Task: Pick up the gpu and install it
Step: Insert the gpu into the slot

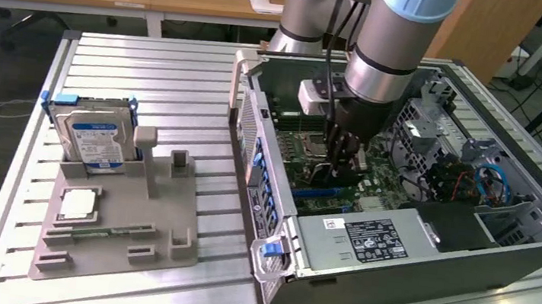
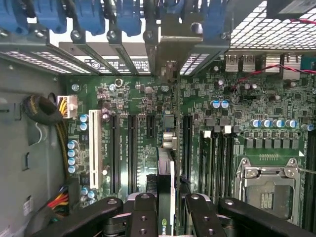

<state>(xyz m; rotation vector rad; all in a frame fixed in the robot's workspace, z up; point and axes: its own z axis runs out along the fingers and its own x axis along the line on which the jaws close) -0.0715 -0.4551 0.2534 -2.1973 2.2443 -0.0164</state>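
Observation:
My gripper [image 1: 338, 158] reaches down into the open computer case [image 1: 268, 274] and is shut on the gpu [image 1: 332, 176], which hangs just above the green motherboard [image 1: 375, 181]. In the wrist view the gpu [image 2: 166, 173] shows edge-on as a thin dark card between the black fingers [image 2: 144, 213], standing over a long expansion slot [image 2: 186, 143]. Its silver bracket [image 2: 168, 54] reaches the case's rear slot openings. Whether the card's edge sits in the slot is hidden by the card itself.
A grey fixture [image 1: 120, 219] on the slatted table holds a silver hard drive [image 1: 97, 136] and a pale chip [image 1: 78, 204]. Inside the case are the power supply [image 1: 374, 237], a cpu socket [image 2: 264, 190], a cable bundle [image 2: 44, 113] and blue slot latches [image 2: 89, 17].

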